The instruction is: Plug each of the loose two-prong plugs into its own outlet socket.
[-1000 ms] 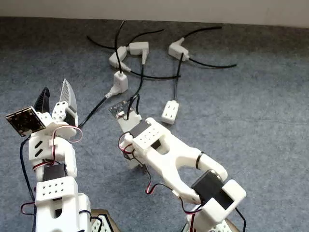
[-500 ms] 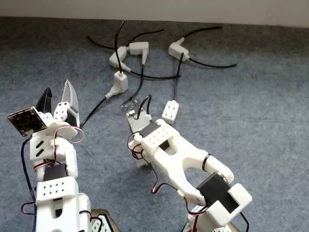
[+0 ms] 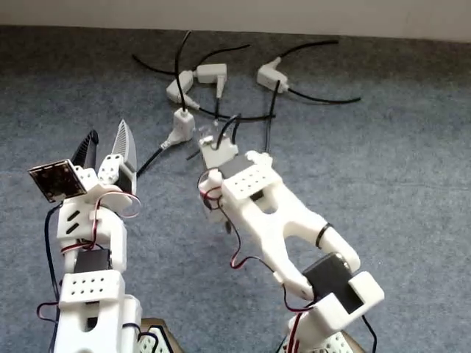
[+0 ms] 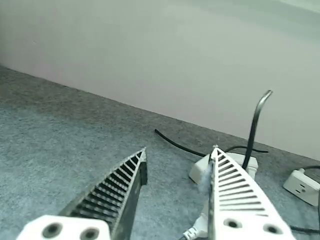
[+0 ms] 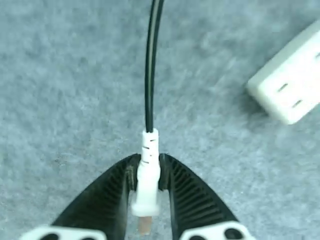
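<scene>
My right gripper [image 5: 147, 161] is shut on a small white two-prong plug [image 5: 145, 186], whose black cord [image 5: 151, 65] runs straight away from it. A white outlet socket [image 5: 291, 90] lies on the carpet off to one side of it. In the high view the right arm [image 3: 249, 185] reaches over the middle of the carpet, just short of the cord tangle. My left gripper [image 3: 109, 134] is open and raised at the left, with nothing between its fingers [image 4: 125, 192]. Another white plug [image 3: 182, 126] ahead of it is already in a socket.
At the back lie several white cord ends: a pair [image 3: 197, 79] and an angled one [image 3: 271, 73], with black cords [image 3: 243, 116] crossing between them. A pale wall [image 4: 165, 50] borders the grey carpet [image 3: 397, 169], which is bare at the right.
The right arm has moved toward the cord tangle and shut on its plug, covering the socket block. The left arm has shifted slightly right and forward, still open.
</scene>
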You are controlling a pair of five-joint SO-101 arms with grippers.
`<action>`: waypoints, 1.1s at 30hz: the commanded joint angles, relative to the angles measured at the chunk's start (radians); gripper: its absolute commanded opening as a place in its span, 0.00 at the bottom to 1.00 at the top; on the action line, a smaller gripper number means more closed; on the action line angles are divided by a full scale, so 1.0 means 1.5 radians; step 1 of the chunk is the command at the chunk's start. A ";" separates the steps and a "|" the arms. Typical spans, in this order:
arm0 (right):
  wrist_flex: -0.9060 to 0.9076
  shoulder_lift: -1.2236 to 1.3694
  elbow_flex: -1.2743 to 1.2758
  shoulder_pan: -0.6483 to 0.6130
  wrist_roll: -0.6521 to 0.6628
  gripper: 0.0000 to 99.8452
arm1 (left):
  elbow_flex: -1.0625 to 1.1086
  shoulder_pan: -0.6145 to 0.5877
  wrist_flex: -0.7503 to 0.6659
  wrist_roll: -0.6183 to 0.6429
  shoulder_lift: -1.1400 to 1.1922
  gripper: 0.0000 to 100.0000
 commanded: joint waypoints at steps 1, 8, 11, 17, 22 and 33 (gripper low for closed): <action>0.060 -0.012 -0.150 0.053 0.053 0.01 | -0.005 0.048 -0.014 0.001 0.003 0.21; 0.070 -0.008 -0.286 0.121 0.127 0.01 | -0.008 0.120 -0.014 0.001 -0.003 0.21; 0.046 -0.008 -0.319 0.126 0.161 0.01 | -0.009 0.167 -0.014 0.001 -0.004 0.21; -0.032 -0.008 -0.330 0.126 0.179 0.01 | -0.025 0.292 -0.014 -0.004 -0.004 0.21; -0.082 -0.008 -0.330 0.132 0.179 0.01 | -0.058 0.404 -0.014 -0.123 -0.004 0.21; 0.002 -0.016 -0.335 0.129 0.177 0.01 | -0.058 0.458 -0.071 -0.160 0.003 0.21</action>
